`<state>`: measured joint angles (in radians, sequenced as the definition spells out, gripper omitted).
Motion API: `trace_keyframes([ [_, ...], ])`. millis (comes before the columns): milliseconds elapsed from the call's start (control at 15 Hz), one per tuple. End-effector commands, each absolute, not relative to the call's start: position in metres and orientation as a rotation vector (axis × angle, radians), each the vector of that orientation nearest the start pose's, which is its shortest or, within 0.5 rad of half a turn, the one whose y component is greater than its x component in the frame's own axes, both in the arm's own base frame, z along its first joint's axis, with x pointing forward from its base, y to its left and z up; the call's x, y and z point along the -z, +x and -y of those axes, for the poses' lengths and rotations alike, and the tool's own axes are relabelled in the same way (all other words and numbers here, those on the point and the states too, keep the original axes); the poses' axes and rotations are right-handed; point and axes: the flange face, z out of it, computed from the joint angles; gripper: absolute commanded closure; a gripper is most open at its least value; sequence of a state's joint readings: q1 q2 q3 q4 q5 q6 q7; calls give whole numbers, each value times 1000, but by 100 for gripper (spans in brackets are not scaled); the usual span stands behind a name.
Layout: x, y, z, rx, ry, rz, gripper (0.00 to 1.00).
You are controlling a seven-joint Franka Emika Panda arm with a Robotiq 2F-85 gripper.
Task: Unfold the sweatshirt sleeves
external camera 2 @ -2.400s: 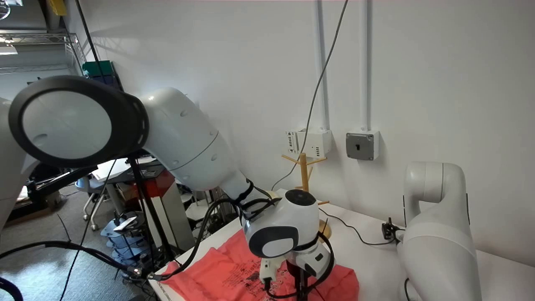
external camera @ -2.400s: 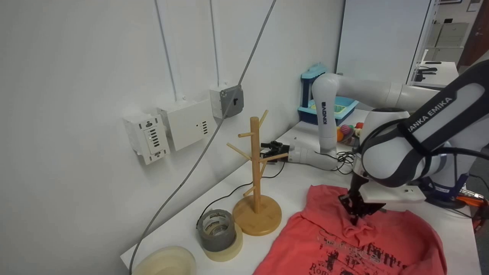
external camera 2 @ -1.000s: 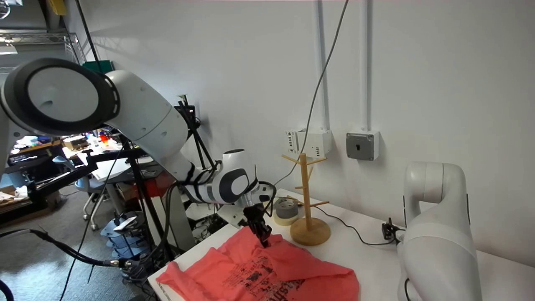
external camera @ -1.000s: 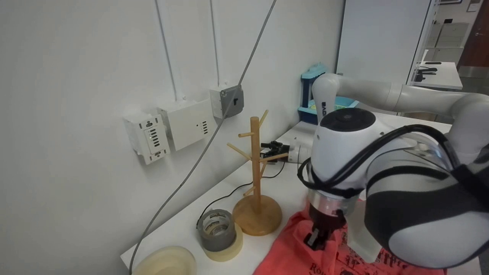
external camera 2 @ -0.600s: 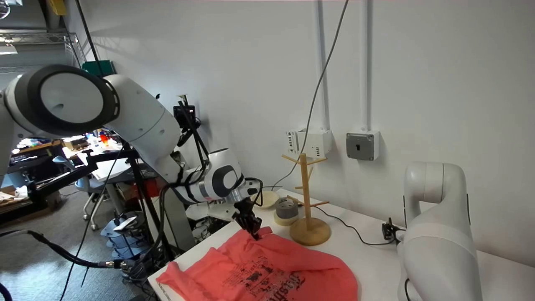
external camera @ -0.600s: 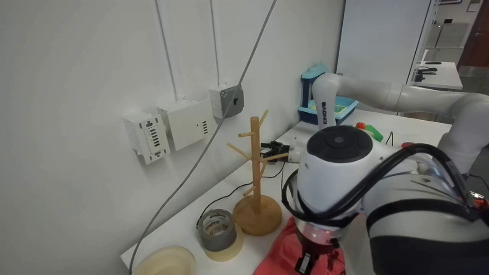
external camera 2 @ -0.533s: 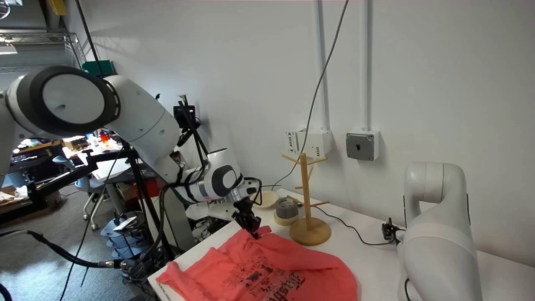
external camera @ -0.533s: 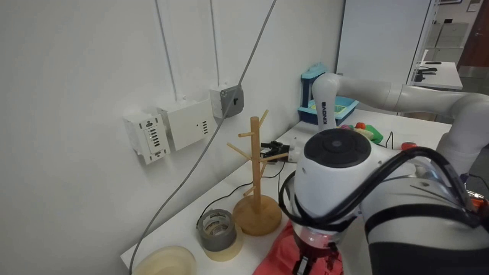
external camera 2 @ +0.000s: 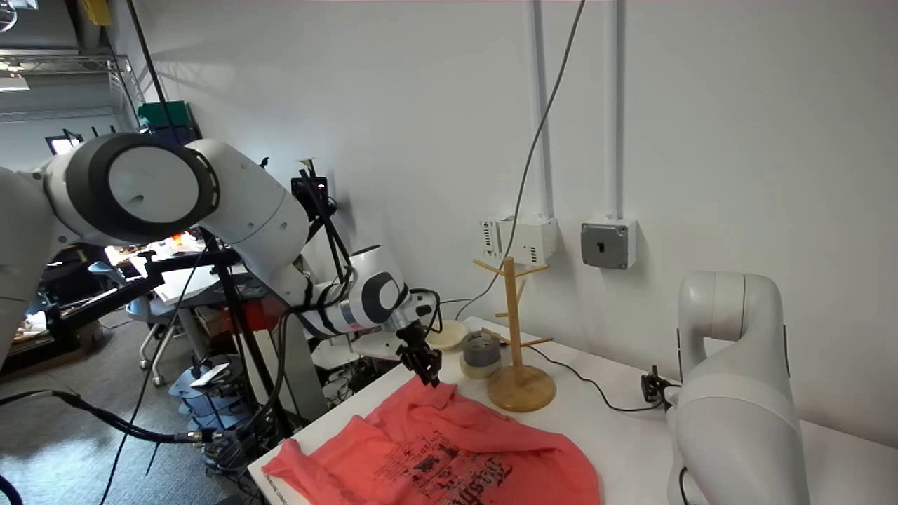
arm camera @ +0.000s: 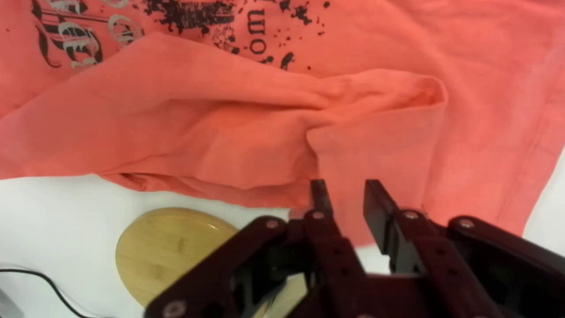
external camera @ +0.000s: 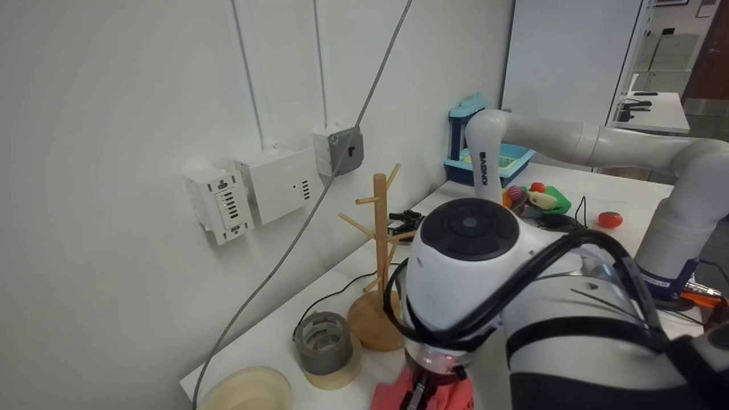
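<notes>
Coral-red sleeve (arm camera: 247, 152) lies across the sweatshirt (arm camera: 490, 132) beneath the parted claw (arm camera: 346, 183).

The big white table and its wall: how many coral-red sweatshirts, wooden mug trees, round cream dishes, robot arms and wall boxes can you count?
Coral-red cloth sweatshirt: 1
Brown wooden mug tree: 1
Round cream dish: 1
White-and-black robot arm, pale grey robot arm: 2
Slotted white wall box, flat white wall box, grey-fronted wall box: 3
Total: 8
</notes>
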<state>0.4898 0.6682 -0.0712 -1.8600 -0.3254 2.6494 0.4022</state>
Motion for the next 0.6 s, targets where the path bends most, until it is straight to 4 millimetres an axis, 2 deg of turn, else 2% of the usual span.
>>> trace_keyframes([
  [0,-161,598,-276,317,-3231,486,39],
  [333,-140,589,-271,245,-3252,470,2],
  [533,-127,589,-262,162,-3250,396,0],
])
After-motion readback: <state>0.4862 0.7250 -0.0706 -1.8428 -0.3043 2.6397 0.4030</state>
